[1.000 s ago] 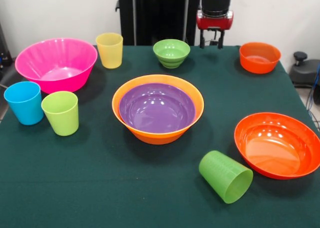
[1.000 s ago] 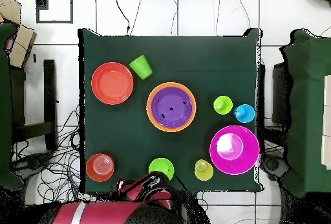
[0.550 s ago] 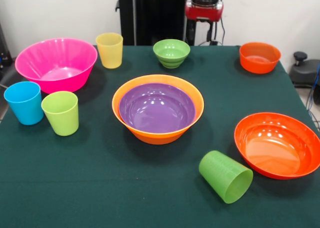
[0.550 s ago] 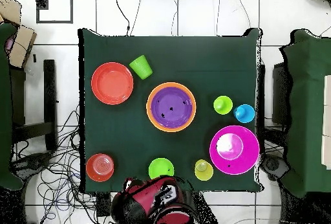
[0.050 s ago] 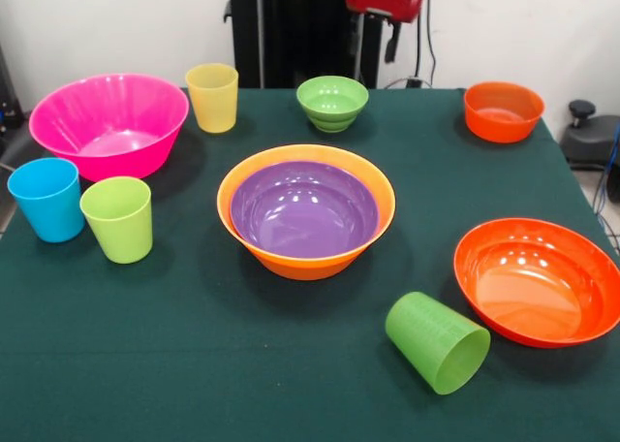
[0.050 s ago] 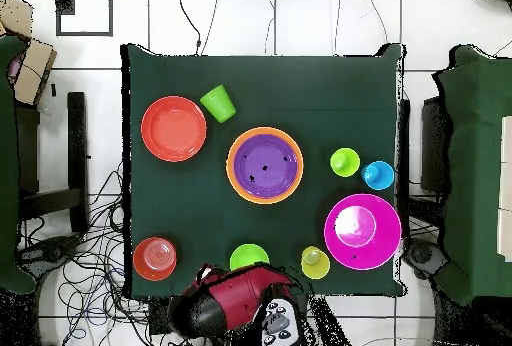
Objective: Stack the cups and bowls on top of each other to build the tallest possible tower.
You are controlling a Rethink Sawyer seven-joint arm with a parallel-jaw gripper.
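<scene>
Bowl (image 5: 304,209) nested in bowl (image 5: 291,260) — mid-table (image 5: 194,364)

1. A medium purple plastic bowl (image 5: 304,209) sits nested inside a large orange plastic bowl (image 5: 308,256) mid-desk.
2. A darker green ribbed plastic cup (image 5: 438,342) lies on its side, just beside a wide shallow red-orange plastic bowl (image 5: 539,282).
3. A small green plastic bowl (image 5: 332,103) and a yellow plastic cup (image 5: 212,97) stand upright, apart.

Open cloth in front of the nested orange bowl (image 5: 306,258); cups and bowls ring the rest.
</scene>
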